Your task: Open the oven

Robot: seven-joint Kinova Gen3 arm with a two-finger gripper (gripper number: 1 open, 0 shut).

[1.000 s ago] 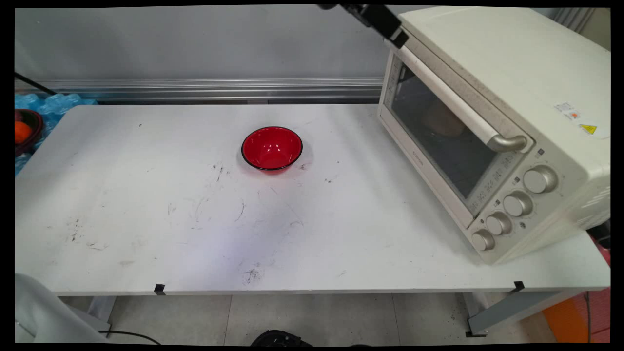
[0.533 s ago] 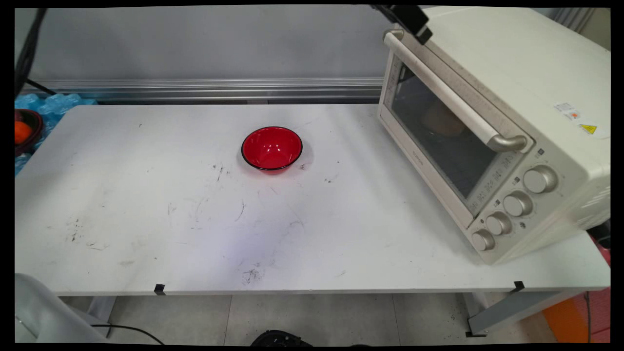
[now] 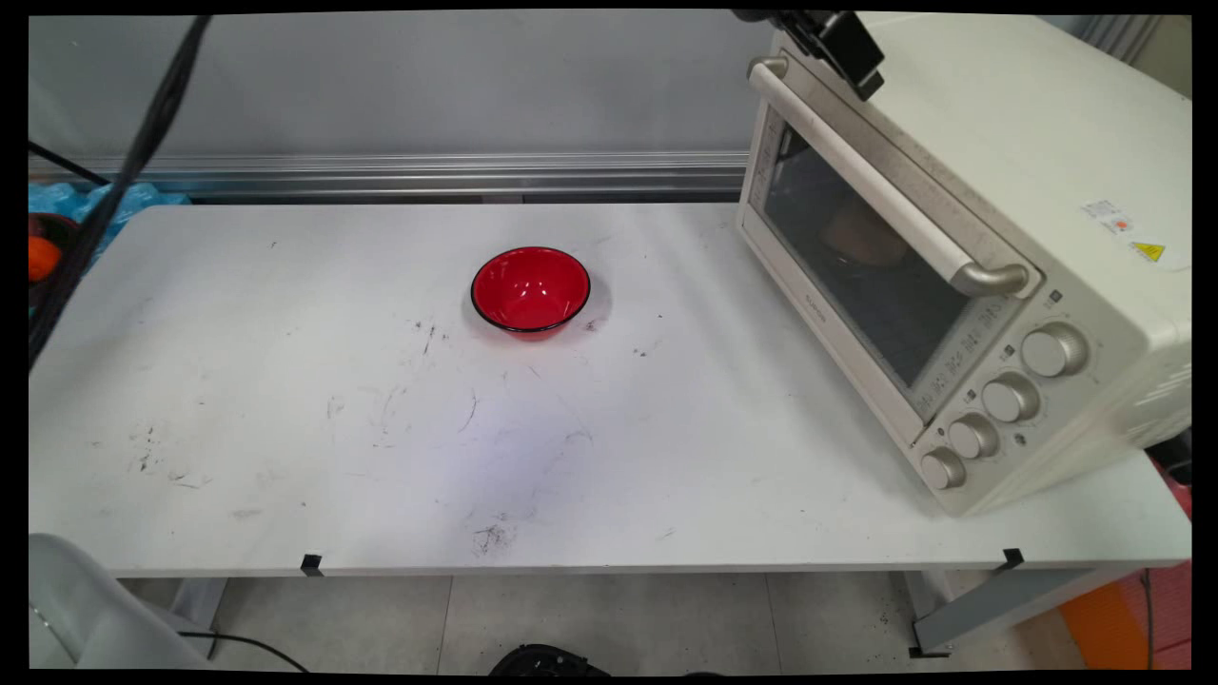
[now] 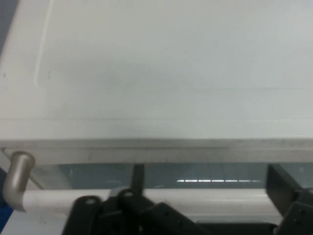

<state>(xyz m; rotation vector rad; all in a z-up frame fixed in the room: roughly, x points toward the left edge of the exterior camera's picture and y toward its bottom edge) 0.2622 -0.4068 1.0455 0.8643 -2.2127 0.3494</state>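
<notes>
White bench (image 3: 285,428), cream toaster oven (image 3: 1028,152) on its right end, door shut, something brownish inside, hard to identify. Red bowl (image 3: 530,289) mid-bench, well apart from oven. Black claw (image 3: 847,48) hovers over oven's top front edge, just above door handle (image 3: 875,181); open, holding nothing. Risk: descending here, claw strikes oven top instead of straddling handle.

Partly seen, cut off or unclear

Gripper (image 3: 847,48) cropped by the top edge above the toaster oven (image 3: 961,257), finger gap not readable; brown item (image 3: 864,233) dim behind the oven's glass door, unidentifiable; oven handle (image 4: 63,200) partly covered by black linkage in the hand view.
</notes>
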